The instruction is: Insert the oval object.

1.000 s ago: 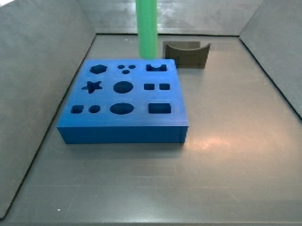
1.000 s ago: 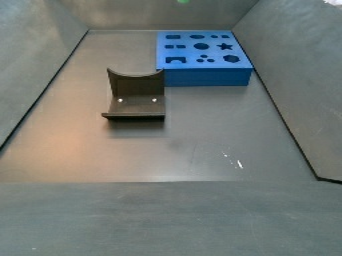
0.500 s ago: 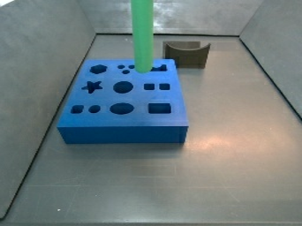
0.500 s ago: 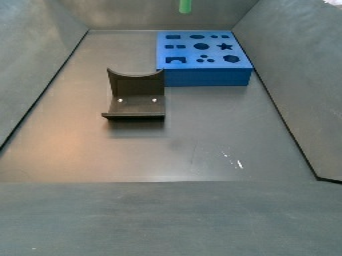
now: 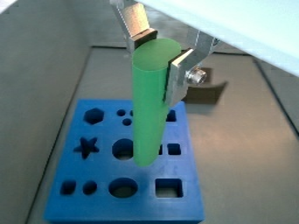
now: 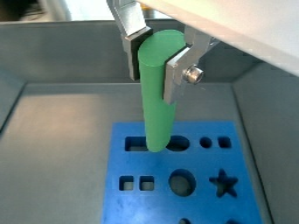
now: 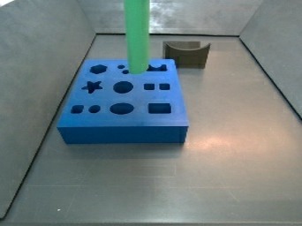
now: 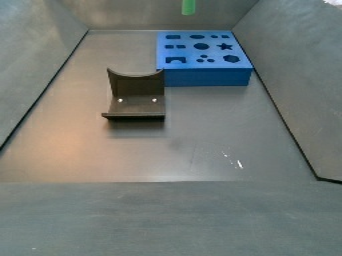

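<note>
Clamping the peg (image 5: pixel 151 101) near its top, the gripper (image 5: pixel 162 54) hangs it upright over the block (image 7: pixel 124 101), upper centre. Smooth, stiff, likely light plastic; high grip could let it pivot.

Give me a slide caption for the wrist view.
Gripper holds the slim bright green plastic peg upright above the blue block of shaped holes.

Gripper (image 5: pixel 160 54) above the block, flat silver finger plates (image 6: pixel 132 19), one screw

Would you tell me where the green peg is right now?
The green peg hangs upright in the gripper, above the blue block, its tip over the holes.
</note>
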